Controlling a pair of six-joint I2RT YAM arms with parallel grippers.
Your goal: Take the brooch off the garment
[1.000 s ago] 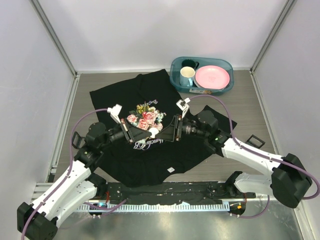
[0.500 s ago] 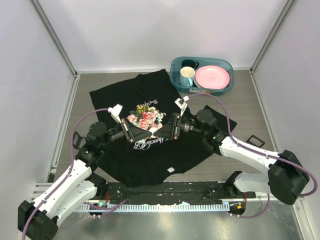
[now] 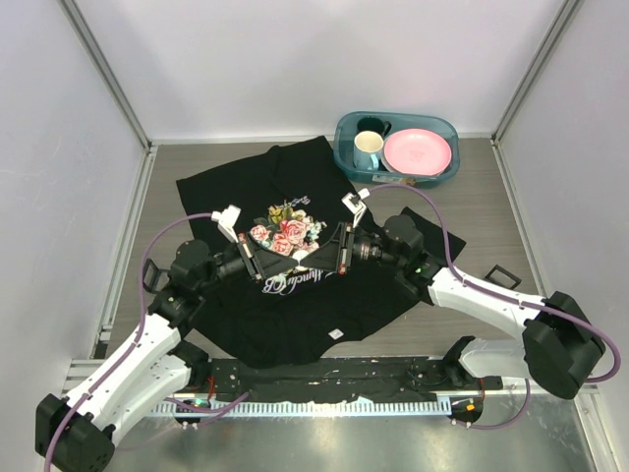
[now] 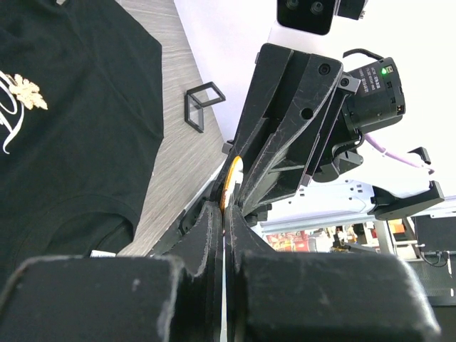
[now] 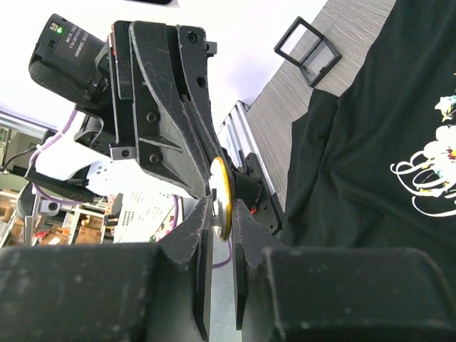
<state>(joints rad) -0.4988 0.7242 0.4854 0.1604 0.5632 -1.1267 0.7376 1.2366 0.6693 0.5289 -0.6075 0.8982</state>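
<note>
Edge-on in both wrist views: the brooch, a small disc with a thin orange-yellow rim and a pale, whitish face. Hangs in the air at the meeting point of the two hands, above the printed middle of the garment and apart from its cloth. Runs, at its lower rim, into the seam between the fingertips of the left hand. Clenched tight there, with pads pressed together, nipping the disc by that edge. Stands also between the fingers of the right hand, set to a narrow slot on either side of the disc. Pressing on it or only flanking it: cannot tell.

Below, lying flat and a little rumpled on the grey worktop: a black T-shirt with pink roses and white cursive lettering, and a small white label by its near hem. Near its right sleeve, on bare worktop, a small black square frame.

At the far right of the worktop, just past the garment's far edge: a teal bin. Holds a pink plate on the right, a pale mug on the left and a dark mug behind that one, all three close together.
</note>
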